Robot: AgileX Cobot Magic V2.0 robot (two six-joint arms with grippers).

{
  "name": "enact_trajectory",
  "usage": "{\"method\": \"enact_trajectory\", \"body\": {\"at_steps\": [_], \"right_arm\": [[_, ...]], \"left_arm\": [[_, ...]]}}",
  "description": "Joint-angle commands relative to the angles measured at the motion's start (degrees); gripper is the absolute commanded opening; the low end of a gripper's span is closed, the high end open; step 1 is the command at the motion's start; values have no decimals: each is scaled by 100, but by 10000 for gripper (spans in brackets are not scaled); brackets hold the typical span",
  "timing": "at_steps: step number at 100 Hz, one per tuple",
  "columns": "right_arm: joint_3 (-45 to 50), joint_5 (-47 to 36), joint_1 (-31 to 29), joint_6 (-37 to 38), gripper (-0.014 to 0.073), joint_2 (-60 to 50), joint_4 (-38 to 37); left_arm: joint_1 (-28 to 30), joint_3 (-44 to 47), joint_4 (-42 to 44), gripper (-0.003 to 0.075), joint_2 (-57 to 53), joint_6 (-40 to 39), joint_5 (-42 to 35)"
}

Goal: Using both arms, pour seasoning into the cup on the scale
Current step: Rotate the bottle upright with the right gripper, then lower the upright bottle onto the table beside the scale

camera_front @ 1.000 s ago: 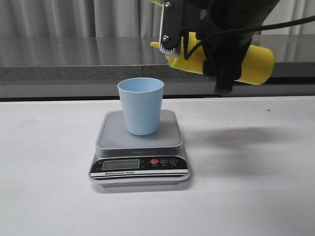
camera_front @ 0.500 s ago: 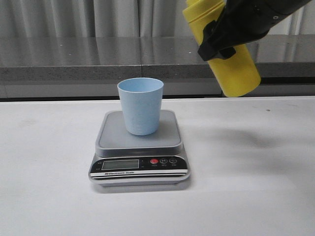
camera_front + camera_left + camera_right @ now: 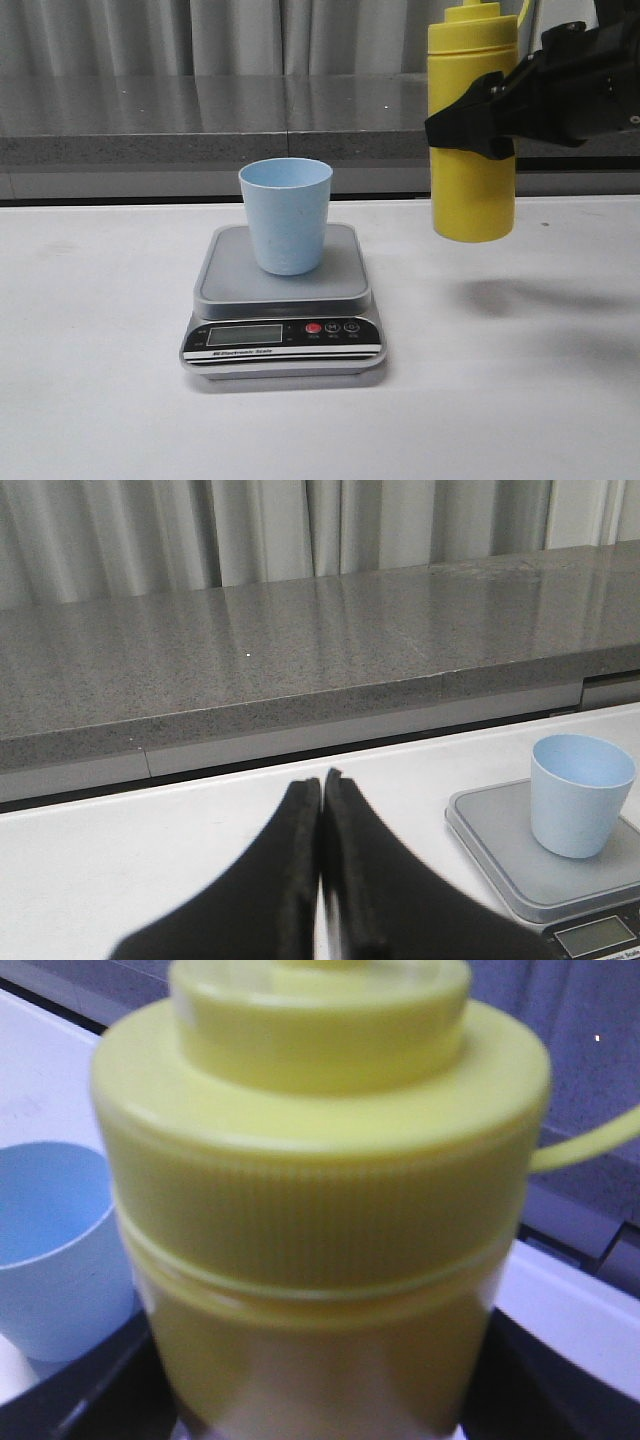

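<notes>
Right gripper (image 3: 478,118) is clenching the seasoning (image 3: 471,130) upright above the table (image 3: 520,400), beside the cup (image 3: 286,215) sitting mid-scale (image 3: 283,300). Only the left wrist view is showing the left gripper (image 3: 321,790), jaws pressed together on nothing.

Even indoor light; soft shadows on the table (image 3: 520,330); close bottle (image 3: 320,1220) blurred

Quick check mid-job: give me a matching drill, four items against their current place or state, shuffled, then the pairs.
Items:
1. tall yellow plastic squeeze bottle
2. light blue plastic tumbler
3. small silver-grey digital scale
4. left gripper

States:
A. resting on the white table
B. fingers closed, holding nothing
C. upright in the air, gripped by the right gripper
D. standing on the square platform

Pairs: 1-C, 2-D, 3-A, 4-B
</notes>
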Motion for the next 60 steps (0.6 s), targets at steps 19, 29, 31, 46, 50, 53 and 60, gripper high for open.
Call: {"method": "enact_trajectory", "body": {"at_steps": [19,29,31,46,50,53,60], "right_arm": [[129,-1224,-18,-1057,184,261,547],[129,-1489,-18,-1057,184,487,666],[129,-1550,-18,-1057,184,523,673],[129,-1922,-18,-1057,184,860,892],[129,-1964,-18,-1057,184,947,905],[129,-1988,-18,-1057,184,1005,905],[129,-2055,-18,-1057,184,1122,905]], "left_arm": [[22,-166,-18,-18,62,-43,-455],[22,-166,-18,-18,62,-43,-455],[22,-166,-18,-18,62,-43,-455],[22,-166,-18,-18,62,-43,-455],[22,-166,-18,-18,62,-43,-455],[22,-166,-18,-18,62,-43,-455],[22,-166,-18,-18,62,-43,-455]]}}
